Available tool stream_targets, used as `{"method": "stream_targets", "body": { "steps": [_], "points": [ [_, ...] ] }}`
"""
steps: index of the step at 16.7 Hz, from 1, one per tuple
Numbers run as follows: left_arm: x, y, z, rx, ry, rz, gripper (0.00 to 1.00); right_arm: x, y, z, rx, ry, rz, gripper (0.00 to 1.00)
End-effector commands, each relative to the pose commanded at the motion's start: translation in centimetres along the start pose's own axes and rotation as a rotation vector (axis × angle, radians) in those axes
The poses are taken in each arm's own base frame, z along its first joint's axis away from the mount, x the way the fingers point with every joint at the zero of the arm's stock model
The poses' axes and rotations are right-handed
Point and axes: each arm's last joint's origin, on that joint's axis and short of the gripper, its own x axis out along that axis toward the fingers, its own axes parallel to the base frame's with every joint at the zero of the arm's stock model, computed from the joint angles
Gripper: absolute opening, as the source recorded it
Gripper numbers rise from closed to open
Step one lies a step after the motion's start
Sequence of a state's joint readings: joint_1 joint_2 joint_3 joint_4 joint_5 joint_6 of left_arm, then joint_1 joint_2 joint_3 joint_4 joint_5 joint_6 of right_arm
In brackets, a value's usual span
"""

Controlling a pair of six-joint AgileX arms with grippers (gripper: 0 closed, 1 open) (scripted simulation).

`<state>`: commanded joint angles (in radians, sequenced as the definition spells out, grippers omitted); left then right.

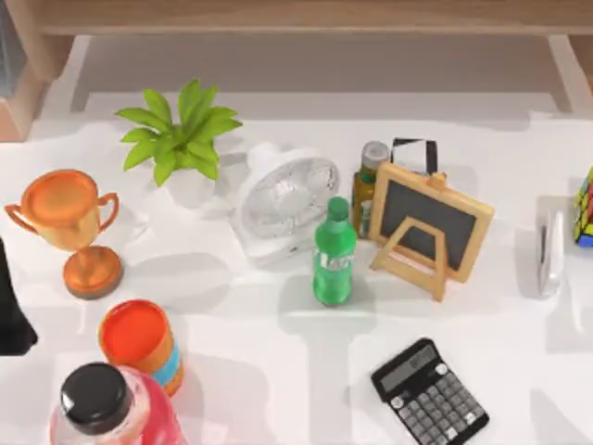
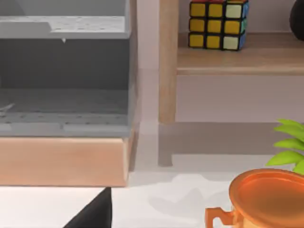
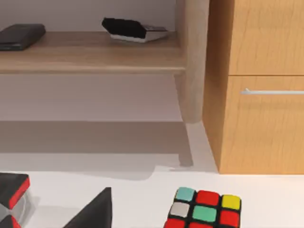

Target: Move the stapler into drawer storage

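Setting: a white tabletop (image 1: pixel 278 371) is sitting before a wooden shelf unit, crowded with a trophy (image 1: pixel 72 222), fan (image 1: pixel 283 199) and calculator (image 1: pixel 429 391).
Stapler: the stapler (image 1: pixel 550 252) is lying at the far right, just beside the puzzle cube (image 1: pixel 584 209), untouched.
Drawer: a drawer (image 2: pixel 61 118) is standing open at the left, ready to receive it.
Left hand: the left arm is waiting at the left edge; grip unclear.
Right hand: cannot tell its state.

The puzzle cube (image 1: pixel 585 206) is cut off at the top view's right edge. My left arm (image 1: pixel 13 306) is cropped at its left edge, and the pink bottle (image 1: pixel 111 413) at the bottom.
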<state>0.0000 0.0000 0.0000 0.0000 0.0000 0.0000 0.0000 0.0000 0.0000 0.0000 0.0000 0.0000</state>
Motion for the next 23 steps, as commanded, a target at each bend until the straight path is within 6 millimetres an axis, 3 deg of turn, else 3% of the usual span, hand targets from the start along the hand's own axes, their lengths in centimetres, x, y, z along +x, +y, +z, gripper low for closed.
{"method": "stream_targets", "body": {
  "steps": [5,8,11,15,18,20,23],
  "points": [
    [0.0,0.0,0.0,0.0,0.0,0.0,1.0,0.2,-0.2,0.9,-0.052,-0.003,-0.019,1.0],
    [0.0,0.0,0.0,0.0,0.0,0.0,1.0,1.0,-0.7,3.2,-0.172,-0.011,-0.054,1.0],
    [0.0,0.0,0.0,0.0,0.0,0.0,1.0,3.1,-1.6,6.6,-0.349,-0.028,-0.097,1.0],
    [0.0,0.0,0.0,0.0,0.0,0.0,1.0,8.2,-3.8,10.9,-0.645,-0.059,-0.158,1.0],
    [0.0,0.0,0.0,0.0,0.0,0.0,1.0,13.5,-6.4,12.3,-0.884,-0.071,-0.192,1.0],
    [0.0,0.0,0.0,0.0,0.0,0.0,1.0,17.3,-8.6,11.9,-1.038,-0.071,-0.202,1.0],
    [0.0,0.0,0.0,0.0,0.0,0.0,1.0,22.4,-11.8,9.2,-1.245,-0.063,-0.191,1.0]
  ]
}}
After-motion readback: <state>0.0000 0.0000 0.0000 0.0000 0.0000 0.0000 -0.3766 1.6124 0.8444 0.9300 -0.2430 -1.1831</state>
